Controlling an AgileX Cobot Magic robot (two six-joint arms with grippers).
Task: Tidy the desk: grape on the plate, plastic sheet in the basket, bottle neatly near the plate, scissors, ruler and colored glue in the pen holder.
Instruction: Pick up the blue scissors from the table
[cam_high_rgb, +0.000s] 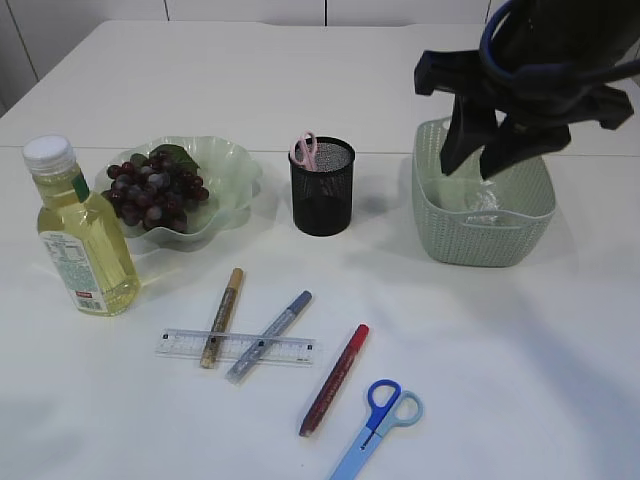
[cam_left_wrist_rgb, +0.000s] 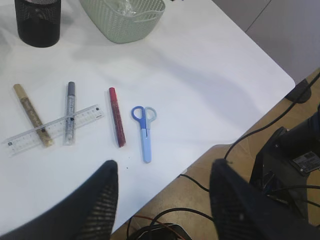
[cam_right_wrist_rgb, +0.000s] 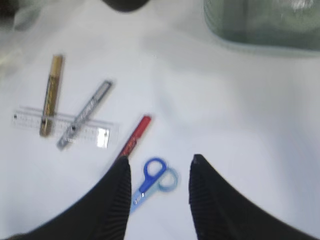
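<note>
From the front, grapes (cam_high_rgb: 153, 190) sit on the plate (cam_high_rgb: 232, 170), pink scissors (cam_high_rgb: 305, 149) stand in the pen holder (cam_high_rgb: 322, 187), the plastic sheet (cam_high_rgb: 484, 205) lies in the basket (cam_high_rgb: 482, 232) under my right gripper (cam_high_rgb: 478, 152), and the bottle (cam_high_rgb: 79, 234) stands left of the plate. My left gripper (cam_left_wrist_rgb: 164, 172) hangs spread and empty over the ruler (cam_left_wrist_rgb: 55, 129), three glue pens and blue scissors (cam_left_wrist_rgb: 144, 131), basket top cut off. My right wrist picture is blurry: fingers (cam_right_wrist_rgb: 119, 195) parted, holding nothing, above the blue scissors and red glue (cam_right_wrist_rgb: 135, 137).

The exterior view looks down at a slant from the near edge across the whole surface (cam_high_rgb: 300, 80). Both wrist views hang high, facing down past their own fingers, and share the blue scissors (cam_left_wrist_rgb: 144, 131) and, at the top edge, the basket (cam_right_wrist_rgb: 260, 30).
</note>
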